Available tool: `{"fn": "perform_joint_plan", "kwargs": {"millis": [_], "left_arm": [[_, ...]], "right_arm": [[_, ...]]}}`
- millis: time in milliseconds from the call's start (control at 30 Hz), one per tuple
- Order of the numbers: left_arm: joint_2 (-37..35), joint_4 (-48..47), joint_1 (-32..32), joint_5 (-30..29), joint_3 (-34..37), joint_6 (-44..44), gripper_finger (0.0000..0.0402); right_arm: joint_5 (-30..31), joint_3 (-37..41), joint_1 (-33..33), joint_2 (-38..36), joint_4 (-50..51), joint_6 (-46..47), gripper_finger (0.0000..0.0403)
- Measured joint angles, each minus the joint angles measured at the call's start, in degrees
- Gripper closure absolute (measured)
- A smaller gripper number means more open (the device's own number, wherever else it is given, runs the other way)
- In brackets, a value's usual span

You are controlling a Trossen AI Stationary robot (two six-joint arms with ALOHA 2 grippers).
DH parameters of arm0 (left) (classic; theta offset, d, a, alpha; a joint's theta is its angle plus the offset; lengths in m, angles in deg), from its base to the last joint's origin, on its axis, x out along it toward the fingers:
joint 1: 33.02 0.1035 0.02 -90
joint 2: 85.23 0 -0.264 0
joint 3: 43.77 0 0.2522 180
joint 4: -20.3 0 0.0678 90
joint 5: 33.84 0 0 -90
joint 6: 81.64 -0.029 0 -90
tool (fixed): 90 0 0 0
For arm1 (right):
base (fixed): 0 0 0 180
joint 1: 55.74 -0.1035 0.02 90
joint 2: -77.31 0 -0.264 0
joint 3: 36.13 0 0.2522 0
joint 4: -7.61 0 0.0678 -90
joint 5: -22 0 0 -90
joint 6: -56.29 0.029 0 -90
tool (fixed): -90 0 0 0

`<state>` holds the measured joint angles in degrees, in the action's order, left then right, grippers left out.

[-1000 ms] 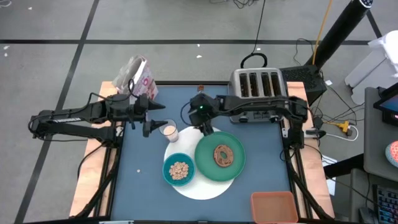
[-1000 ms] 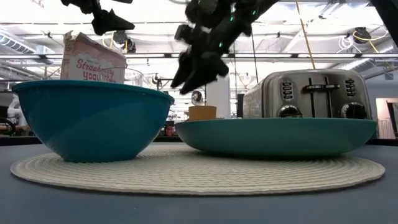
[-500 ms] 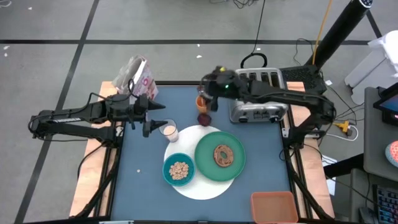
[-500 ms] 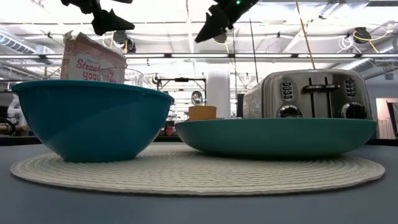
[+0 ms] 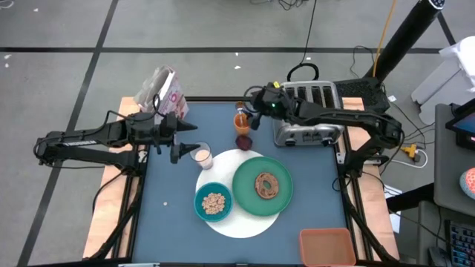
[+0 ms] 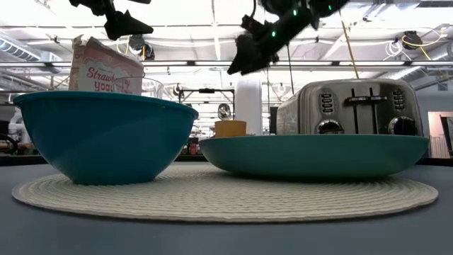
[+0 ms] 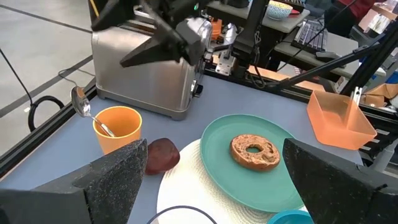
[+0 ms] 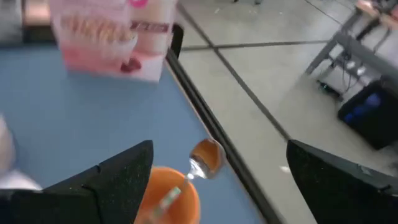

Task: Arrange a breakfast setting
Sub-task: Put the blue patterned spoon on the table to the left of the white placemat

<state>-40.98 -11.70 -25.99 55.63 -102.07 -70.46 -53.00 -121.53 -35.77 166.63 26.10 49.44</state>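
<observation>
Breakfast things on a blue counter (image 5: 171, 222), seen from above. One round white mat (image 5: 252, 222) carries two dishes: a large green plate (image 5: 245, 194) holding a single brown ring bread (image 5: 265, 185), and beside it a smaller teal bowl (image 5: 201, 210) filled with pale cereal pieces (image 5: 214, 201). One milk glass (image 5: 202, 156) stands at the mat's far-left edge, with milk in it. One orange cup (image 5: 242, 121) stands farther back, near the silver toaster (image 5: 306, 111); a silver spoon (image 7: 87, 112) rests in the cup, bowl end up, leaning out over the rim. One dark-red fruit (image 5: 243, 141) lies on the counter between cup and mat. One pink carton (image 5: 168, 95) stands at the far-left corner. One orange tray (image 5: 326, 245) sits at the near-right corner, and the high view shows nothing in it. Left tool (image 5: 180, 149), fingers spread and holding nothing, hangs just beside the milk glass. Right tool (image 5: 252, 108), likewise spread and unladen, hangs above the orange cup.
</observation>
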Motion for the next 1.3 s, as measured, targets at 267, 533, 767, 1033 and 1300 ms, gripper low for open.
{"fn": "perform_joint_plan", "kwargs": {"millis": [267, 533, 767, 1033, 1300], "left_arm": [[0.0, 0.0, 0.0, 0.0, 0.0, 0.0, 0.0023], [0.0, 0.0, 0.0, 0.0, 0.0, 0.0, 0.0023], [0.0, 0.7, 0.0, 0.0, 0.0, 0.1, 0.0023], [0.0, 0.4, -0.3, 0.0, 0.0, 1.0, 0.0023], [0.0, 0.3, -0.4, 0.0, 0.0, 0.7, 0.0023]], "right_arm": [[-0.5, 14.8, 2.9, 0.1, -25.1, 11.8, 0.0041], [-9.2, 15.0, 5.9, 1.6, -27.9, 15.6, 0.0041], [-9.3, 5.4, 5.4, 6.3, -18.5, 12.0, 0.0041], [-4.5, -5.5, 5.6, 11.7, -2.6, 16.7, 0.0041], [-4.7, -2.1, 5.4, 11.9, -2.8, 21.1, 0.0041]]}}
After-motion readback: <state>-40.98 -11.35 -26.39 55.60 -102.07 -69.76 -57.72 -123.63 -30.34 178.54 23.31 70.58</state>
